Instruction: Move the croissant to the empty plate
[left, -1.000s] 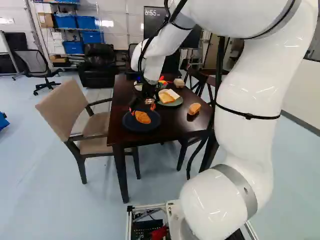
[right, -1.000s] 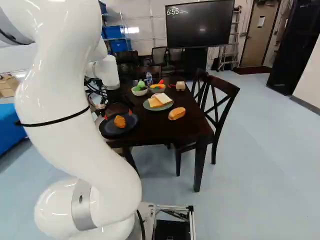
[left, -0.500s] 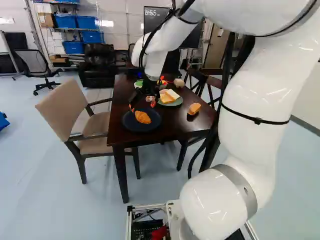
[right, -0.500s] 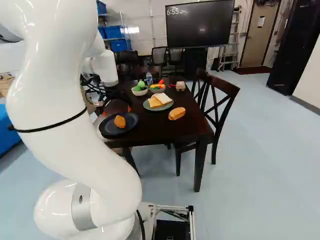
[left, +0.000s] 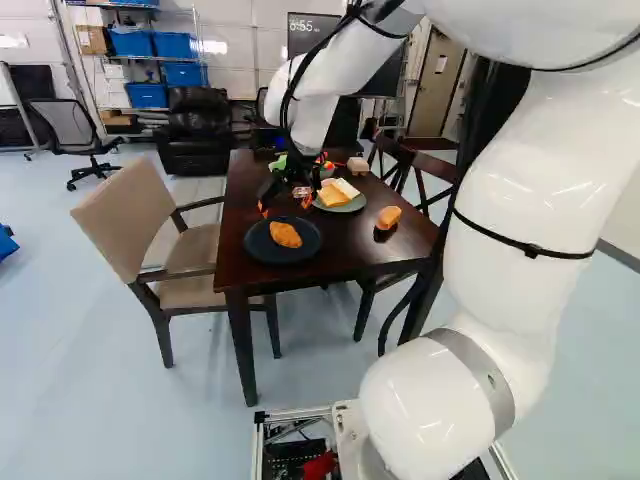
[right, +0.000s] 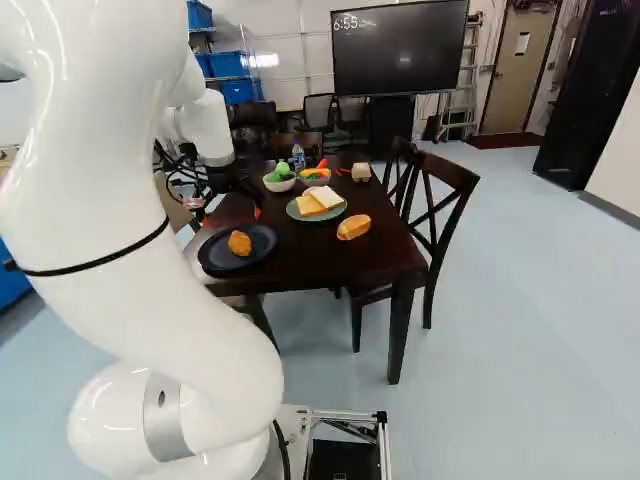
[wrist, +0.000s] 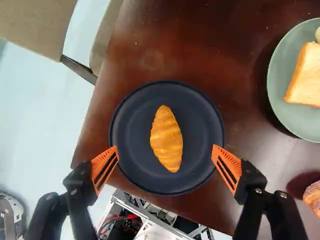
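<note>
Golden brown, the croissant (wrist: 166, 139) is lying inside the dark plate (wrist: 192, 177), one tapered tip pointing toward the plate's side nearest the robot's base, the other toward its far side. Its long axis is crossing the plate's middle, running roughly square to the line between the fingers of the gripper (left: 285, 204). Those fingers are standing wide open above the dark plate, gripping nothing.

Compared with a second ago, the arm is reaching differently and the fingertips are standing farther from the croissant, while the croissant and the dark plate are keeping their places on the table (wrist: 175, 40).

Ridges are banding the croissant's plump, spindle-shaped body. A smooth raised rim is circling the dark plate, and glossy reddish-brown wood is shining around it. Beside the dark plate, a round green plate (wrist: 280, 90) is holding soft-looking bread slices (wrist: 306, 77).
</note>
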